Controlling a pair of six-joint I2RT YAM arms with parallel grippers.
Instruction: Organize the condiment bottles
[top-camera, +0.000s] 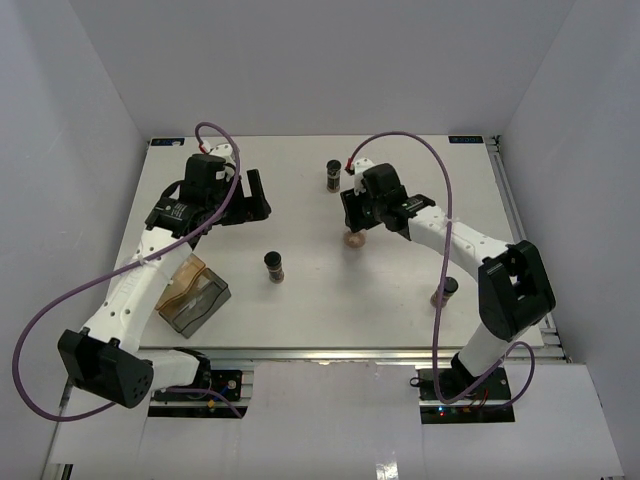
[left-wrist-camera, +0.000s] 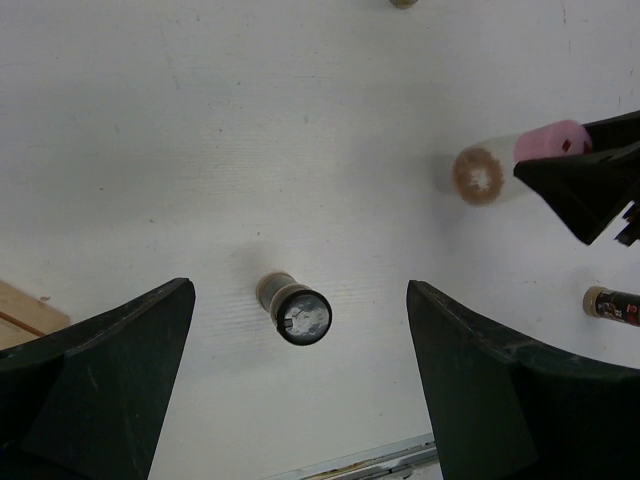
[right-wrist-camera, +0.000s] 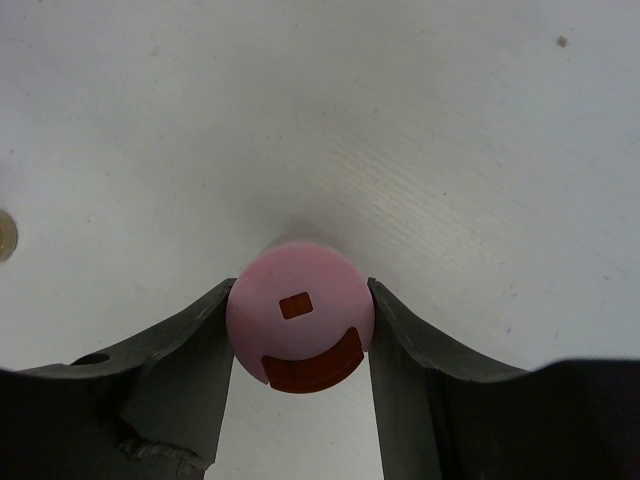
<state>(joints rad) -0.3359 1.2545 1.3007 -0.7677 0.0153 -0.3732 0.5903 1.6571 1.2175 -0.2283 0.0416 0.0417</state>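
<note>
My right gripper (right-wrist-camera: 300, 312) is shut on the pink cap (right-wrist-camera: 298, 300) of a condiment bottle (top-camera: 353, 238). In the left wrist view this bottle (left-wrist-camera: 490, 172) leans, showing its tan base, with the right gripper (left-wrist-camera: 585, 185) on its cap. My left gripper (top-camera: 252, 196) hangs open and empty at the back left. Seen from its wrist, the left gripper (left-wrist-camera: 298, 288) is high above a standing black-capped bottle (left-wrist-camera: 300, 314), which is the bottle (top-camera: 274, 266) at the table's middle. Another black-capped bottle (top-camera: 333, 175) stands at the back, and one more (top-camera: 445, 291) stands near the right arm.
A grey box with brown contents (top-camera: 192, 296) sits at the front left beside the left arm. The table's metal front edge (top-camera: 340, 352) runs just before the arm bases. White walls close in the sides and back.
</note>
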